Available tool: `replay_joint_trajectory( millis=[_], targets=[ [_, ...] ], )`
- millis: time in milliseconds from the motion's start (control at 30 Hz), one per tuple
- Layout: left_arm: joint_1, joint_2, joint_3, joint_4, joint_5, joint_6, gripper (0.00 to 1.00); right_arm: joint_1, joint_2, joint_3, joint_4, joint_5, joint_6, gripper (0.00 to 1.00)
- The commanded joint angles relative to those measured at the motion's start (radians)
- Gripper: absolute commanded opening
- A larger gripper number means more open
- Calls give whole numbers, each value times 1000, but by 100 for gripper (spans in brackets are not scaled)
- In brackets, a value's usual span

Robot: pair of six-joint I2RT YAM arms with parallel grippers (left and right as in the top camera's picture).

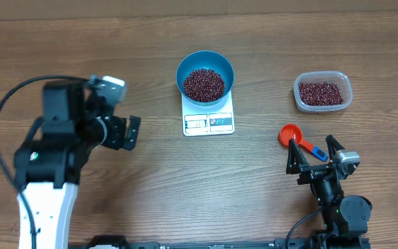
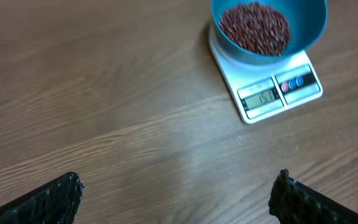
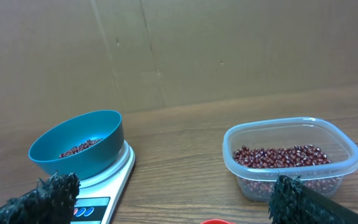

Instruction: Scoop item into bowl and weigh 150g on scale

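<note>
left gripper (image 1: 133, 132), 9 o'clock, and right gripper (image 1: 311, 146), 5 o'clock, both spread wide, holding nothing. beans (image 1: 204, 84) lie in the bowl (image 1: 206, 58) on the scale (image 1: 209, 122) at 12 o'clock.

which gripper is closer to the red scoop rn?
Right. The right gripper is well above the scoop, whose handle end shows between its open jaws from overhead. The left gripper, also open, is far off on the other side of the scale.
</note>
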Motion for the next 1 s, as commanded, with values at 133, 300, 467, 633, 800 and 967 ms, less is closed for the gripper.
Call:
replay_joint_trajectory(
  millis=[133,300,467,633,800,967],
  targets=[
    [25,-204,-53,2,34,2,100,1,-8,-10,5,13,-4,100],
    [25,-441,-282,84,31,2,99,1,-8,-10,5,13,-4,100],
    [28,-673,-540,259,32,-64,100,1,-8,-10,5,13,-4,100],
    [47,-858,-787,471,32,-205,100,1,-8,-10,5,13,-4,100],
    [46,-958,-948,623,31,-209,100,1,-8,-10,5,13,-4,100],
    [46,-1038,-1061,737,16,-209,100,1,-8,-10,5,13,-4,100]
  ],
)
